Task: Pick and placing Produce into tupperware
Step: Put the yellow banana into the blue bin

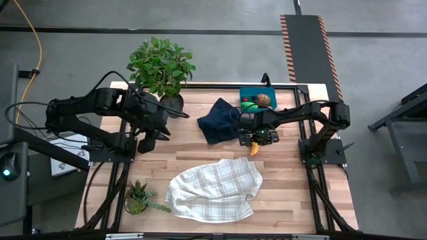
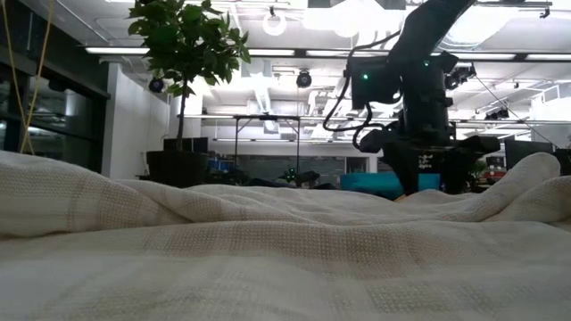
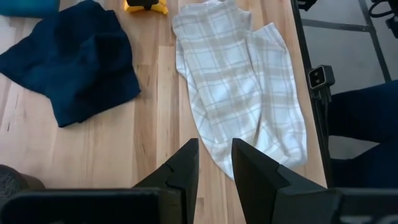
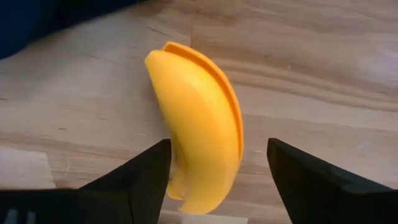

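The yellow banana (image 4: 199, 137) lies on the wooden table (image 1: 293, 193), just on the near side of the teal-blue tupperware (image 1: 252, 91). That box stands at the far edge and holds a bright green piece (image 1: 248, 105) and a brown oval piece (image 1: 264, 100). My right gripper (image 4: 219, 143) is open and points down over the banana (image 1: 254, 150), one finger on either side of it. My left gripper (image 3: 215, 165) waits at the table's left side (image 1: 148, 140), slightly open and holding nothing. The orange piece is not visible, but the cherries are, in the tupperware.
A dark navy cloth (image 1: 219, 120) lies crumpled left of the tupperware. A plaid white cloth (image 1: 213, 190) is spread at the near middle and fills the low view's foreground. A large potted plant (image 1: 160, 67) stands at the far edge, a small one (image 1: 138, 198) near left.
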`<act>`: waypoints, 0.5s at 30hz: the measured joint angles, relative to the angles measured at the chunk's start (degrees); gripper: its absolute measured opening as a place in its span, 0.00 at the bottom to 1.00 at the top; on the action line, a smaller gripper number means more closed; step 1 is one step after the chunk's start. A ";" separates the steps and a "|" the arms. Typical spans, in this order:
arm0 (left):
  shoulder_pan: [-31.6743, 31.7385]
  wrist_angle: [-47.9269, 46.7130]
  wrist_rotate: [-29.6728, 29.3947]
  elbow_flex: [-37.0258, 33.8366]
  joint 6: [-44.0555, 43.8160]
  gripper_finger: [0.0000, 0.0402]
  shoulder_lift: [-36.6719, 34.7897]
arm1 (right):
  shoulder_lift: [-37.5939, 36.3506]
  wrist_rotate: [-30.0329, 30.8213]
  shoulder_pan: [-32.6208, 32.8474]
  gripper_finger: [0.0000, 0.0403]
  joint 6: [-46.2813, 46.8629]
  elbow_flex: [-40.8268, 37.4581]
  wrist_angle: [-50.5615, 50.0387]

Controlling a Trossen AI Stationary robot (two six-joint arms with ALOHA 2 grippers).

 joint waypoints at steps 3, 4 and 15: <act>0.00 0.03 -0.11 0.00 0.18 0.21 0.00 | 0.00 0.09 -0.02 0.59 0.00 -0.01 -0.02; 0.00 0.03 -0.11 0.00 0.20 0.21 0.00 | 0.00 0.13 -0.02 0.57 0.00 -0.01 -0.06; 0.00 0.07 -0.11 0.00 0.18 0.21 0.00 | 2.39 -2.28 -0.76 0.40 -0.90 -0.01 1.49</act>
